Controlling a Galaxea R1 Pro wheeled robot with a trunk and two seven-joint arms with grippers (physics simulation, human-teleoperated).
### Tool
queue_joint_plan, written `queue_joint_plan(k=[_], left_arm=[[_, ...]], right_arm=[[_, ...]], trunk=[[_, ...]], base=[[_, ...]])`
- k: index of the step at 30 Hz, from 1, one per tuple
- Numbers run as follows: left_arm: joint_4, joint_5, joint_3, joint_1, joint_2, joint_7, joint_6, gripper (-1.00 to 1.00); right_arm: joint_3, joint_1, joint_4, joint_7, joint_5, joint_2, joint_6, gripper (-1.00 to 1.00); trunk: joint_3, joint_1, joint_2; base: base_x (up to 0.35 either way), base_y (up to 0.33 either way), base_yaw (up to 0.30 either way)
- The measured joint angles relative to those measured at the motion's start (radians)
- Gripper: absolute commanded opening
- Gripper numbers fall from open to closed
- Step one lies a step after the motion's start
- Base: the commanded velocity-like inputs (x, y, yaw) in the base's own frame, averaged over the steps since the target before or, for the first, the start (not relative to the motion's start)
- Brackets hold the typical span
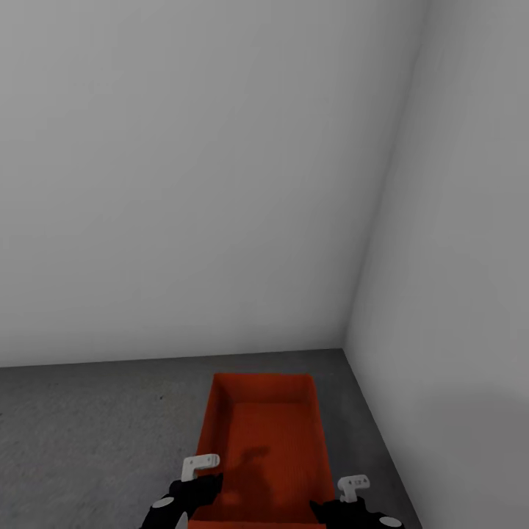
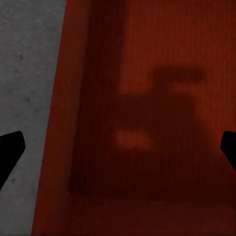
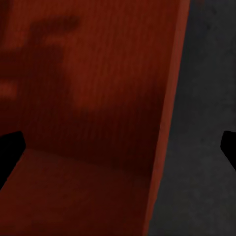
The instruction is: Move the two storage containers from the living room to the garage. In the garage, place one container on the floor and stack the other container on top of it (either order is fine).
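Container (image 1: 264,433) between both spread jaws, on floor (image 1: 88,426).

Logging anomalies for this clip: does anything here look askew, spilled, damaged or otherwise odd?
Nothing stands out. One orange-red storage container sits upright and open on the dark concrete floor near the wall corner, walls intact and nothing visible inside. The left gripper and right gripper flank its near end.

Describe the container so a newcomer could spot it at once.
Find the corner where the two pale grey walls meet. On the dark concrete floor before it sits the container, an open orange-red box, the one bright thing there.
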Motion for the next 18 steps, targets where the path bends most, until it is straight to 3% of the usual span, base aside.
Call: queue_joint_plan(k=[14, 18], left_arm=[[0.0, 0.0, 0.0, 0.0, 0.001, -0.003, 0.003, 1.0], [0.0, 0.0, 0.0, 0.0, 0.001, -0.005, 0.005, 1.0]], right_arm=[[0.0, 0.0, 0.0, -0.001, 0.001, 0.0, 0.001, 1.0], [0.0, 0.0, 0.0, -0.001, 0.001, 0.0, 0.001, 1.0]], trunk=[[0.0, 0.0, 0.0], [0.012, -0.015, 0.028]], base=[[0.0, 0.0, 0.0], [0.0, 0.0, 0.0]])
